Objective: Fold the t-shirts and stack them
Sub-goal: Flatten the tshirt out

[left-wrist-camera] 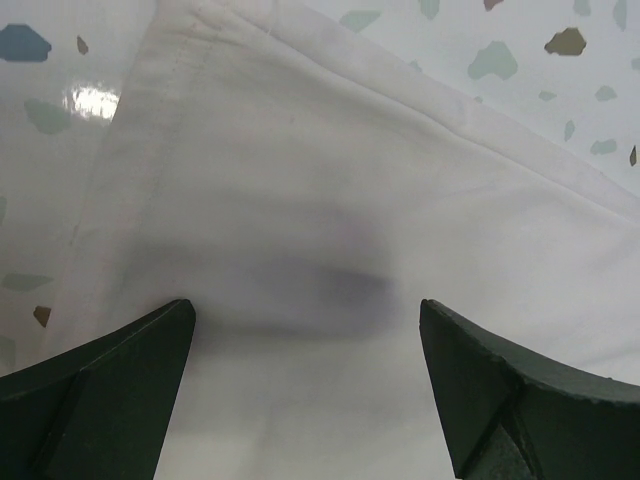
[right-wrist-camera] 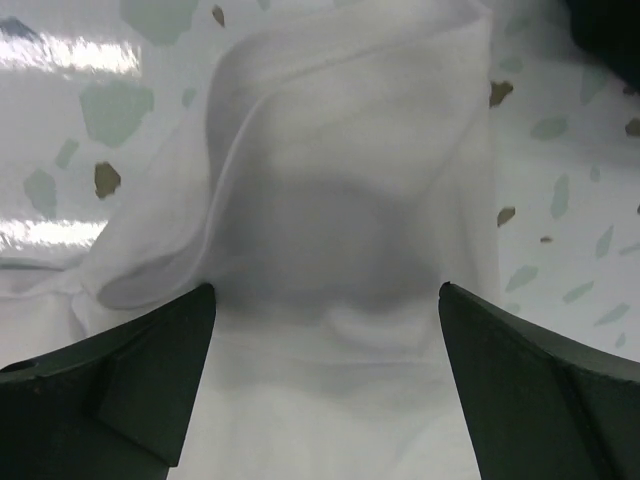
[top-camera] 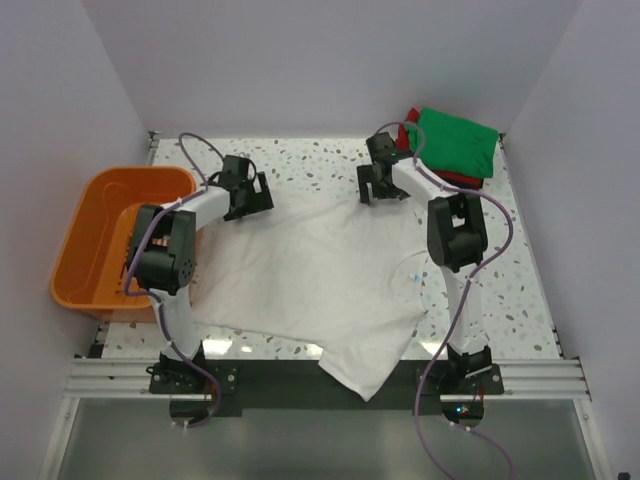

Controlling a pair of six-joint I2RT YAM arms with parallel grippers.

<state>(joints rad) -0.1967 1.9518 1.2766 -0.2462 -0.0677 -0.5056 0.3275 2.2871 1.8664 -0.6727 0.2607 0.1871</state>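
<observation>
The plain off-white cloth t-shirt [top-camera: 320,280] lies spread across the middle of the speckled terrazzo surface [top-camera: 530,290], its near corner hanging over the front edge (a small light-blue mark shows by the neck). The left tool [left-wrist-camera: 305,310] hovers over the shirt's far left hemmed edge, fingers wide apart. The right tool [right-wrist-camera: 327,295] sits above a bunched fold at the far right, likewise spread. A folded green t-shirt [top-camera: 455,140] rests on a red t-shirt [top-camera: 470,181] in the back right corner. An orange plastic basket [top-camera: 80,245] stands at left.
</observation>
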